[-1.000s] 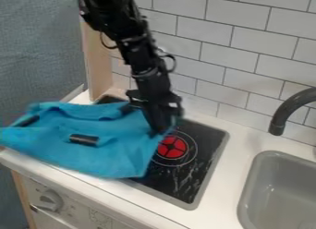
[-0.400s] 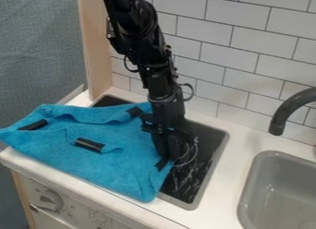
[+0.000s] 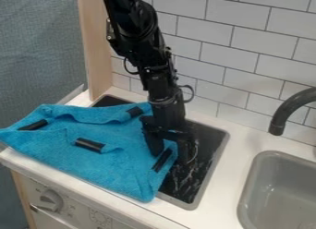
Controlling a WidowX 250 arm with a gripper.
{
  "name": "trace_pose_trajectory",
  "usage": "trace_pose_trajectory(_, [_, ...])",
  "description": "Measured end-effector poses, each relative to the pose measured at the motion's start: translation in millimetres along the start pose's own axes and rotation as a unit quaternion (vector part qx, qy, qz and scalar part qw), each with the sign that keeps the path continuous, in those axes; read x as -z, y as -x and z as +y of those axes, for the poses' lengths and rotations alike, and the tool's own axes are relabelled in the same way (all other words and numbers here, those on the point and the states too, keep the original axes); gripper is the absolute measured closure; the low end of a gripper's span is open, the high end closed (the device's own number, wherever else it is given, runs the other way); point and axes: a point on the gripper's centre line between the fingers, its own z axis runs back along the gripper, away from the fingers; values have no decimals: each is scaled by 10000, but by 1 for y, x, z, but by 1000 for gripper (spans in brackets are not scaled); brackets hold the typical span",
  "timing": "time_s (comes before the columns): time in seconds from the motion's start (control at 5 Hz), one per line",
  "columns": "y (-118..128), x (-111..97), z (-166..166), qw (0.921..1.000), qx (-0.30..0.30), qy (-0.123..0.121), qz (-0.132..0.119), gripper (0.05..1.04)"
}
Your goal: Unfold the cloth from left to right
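My gripper hangs over the right edge of the blue cloth, its two fingers spread apart. Between and just below them lies a black strip on the cloth's right edge, not gripped. The cloth spreads across the left part of the stove and over the counter's left front corner. Its upper part is rumpled, with folds along the back and near the middle. More black strips show at its left corner, its middle and its back edge.
The black stove top shows to the right of the cloth. Farther right are a grey sink and a dark faucet. A wooden post and tiled wall stand behind.
The cloth's right side has moved right and toward the front with my gripper, covering the red burner. Since then the fingers have opened and the cloth has stayed in place.
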Motion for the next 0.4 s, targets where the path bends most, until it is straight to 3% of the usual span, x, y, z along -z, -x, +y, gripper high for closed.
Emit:
trace_pose_trajectory(0.2, [5,0,-4,9999,24,101,83,74])
trace_pose_trajectory(0.4, [1,-28,-12,9995,246,155,-115,85])
